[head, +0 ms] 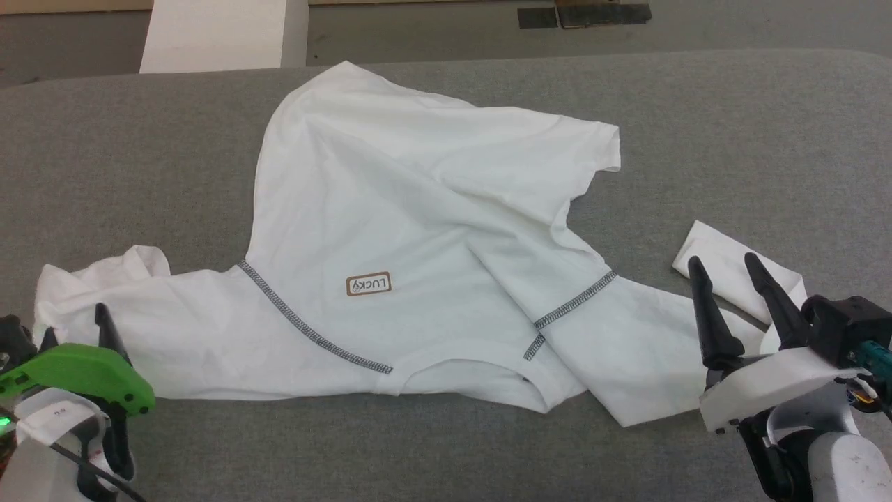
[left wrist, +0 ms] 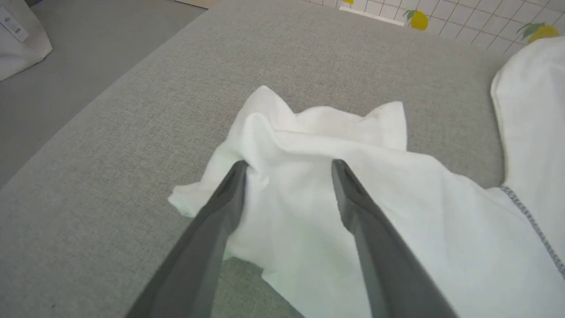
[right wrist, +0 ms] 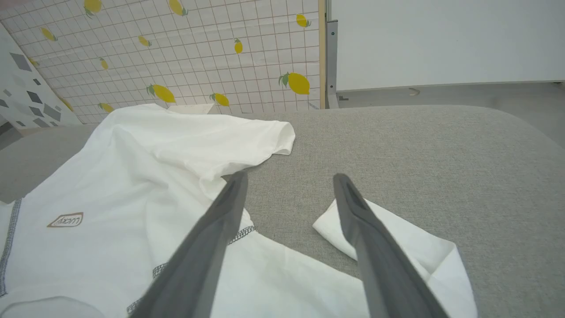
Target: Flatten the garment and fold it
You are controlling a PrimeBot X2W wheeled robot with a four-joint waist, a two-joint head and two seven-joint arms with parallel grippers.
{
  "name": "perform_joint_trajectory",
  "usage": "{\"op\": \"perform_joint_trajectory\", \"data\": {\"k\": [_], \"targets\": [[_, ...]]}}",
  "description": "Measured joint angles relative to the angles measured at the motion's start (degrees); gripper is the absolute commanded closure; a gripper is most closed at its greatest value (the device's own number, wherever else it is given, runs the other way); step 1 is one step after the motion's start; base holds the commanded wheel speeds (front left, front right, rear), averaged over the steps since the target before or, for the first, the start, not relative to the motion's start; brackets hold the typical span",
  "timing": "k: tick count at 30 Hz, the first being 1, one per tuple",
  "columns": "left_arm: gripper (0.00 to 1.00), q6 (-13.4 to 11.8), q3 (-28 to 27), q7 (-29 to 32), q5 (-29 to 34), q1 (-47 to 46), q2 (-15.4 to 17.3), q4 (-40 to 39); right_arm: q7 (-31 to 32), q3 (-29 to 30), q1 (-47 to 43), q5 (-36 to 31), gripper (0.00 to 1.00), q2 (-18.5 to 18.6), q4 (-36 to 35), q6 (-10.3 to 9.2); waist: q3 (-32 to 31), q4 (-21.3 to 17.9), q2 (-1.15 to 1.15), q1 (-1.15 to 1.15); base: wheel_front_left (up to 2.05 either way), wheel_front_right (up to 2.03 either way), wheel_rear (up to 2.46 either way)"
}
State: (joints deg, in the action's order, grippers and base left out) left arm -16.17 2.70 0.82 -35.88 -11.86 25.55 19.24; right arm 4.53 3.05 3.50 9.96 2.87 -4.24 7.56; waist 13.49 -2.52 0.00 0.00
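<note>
garment [head: 390, 209] neck nearest, hem farthest

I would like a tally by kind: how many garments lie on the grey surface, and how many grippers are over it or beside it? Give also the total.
Garment: 1
Grippers: 2, the left gripper and the right gripper
Total: 3

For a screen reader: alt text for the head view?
A crumpled white shirt lies on a grey padded surface, collar nearest the camera. Open left gripper at one sleeve end, open right gripper at the other cuff.
</note>
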Motion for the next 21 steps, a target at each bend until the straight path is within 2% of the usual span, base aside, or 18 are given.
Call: {"op": "perform_joint_trajectory", "data": {"k": [6,10,13,15,21], "targets": [[0.0,0.5,0.5,-2.4,-2.8,5.8,-5.3,-5.5,0.0,0.5,-0.2,0.0,0.0,0.0,0.4,0.0,-2.4,0.4,0.0,0.0,0.0,0.0,0.0],[0.0,0.5,4.3,1.2,-4.2,10.9,-8.9,-11.2,0.0,0.5,-1.4,0.3,0.0,0.0,0.7,0.0,-4.4,1.0,0.0,0.0,0.0,0.0,0.0],[0.0,0.3,7.2,4.9,-4.8,12.4,-10.1,-13.9,-0.1,0.4,-1.6,0.7,0.0,0.0,0.8,0.0,-5.5,1.7,0.0,0.0,0.0,0.0,0.0],[0.0,-0.8,8.8,8.1,-5.4,12.4,-11.0,-13.6,-0.1,-0.3,-1.6,0.9,0.0,0.0,0.9,0.0,-6.4,2.4,0.0,0.0,0.0,0.0,0.0],[0.0,-1.5,8.9,9.8,-6.3,10.6,-12.2,-10.4,-0.1,-1.1,-1.6,1.1,0.0,0.0,1.0,0.0,-6.2,1.3,0.0,0.0,0.0,0.0,0.0]]}}
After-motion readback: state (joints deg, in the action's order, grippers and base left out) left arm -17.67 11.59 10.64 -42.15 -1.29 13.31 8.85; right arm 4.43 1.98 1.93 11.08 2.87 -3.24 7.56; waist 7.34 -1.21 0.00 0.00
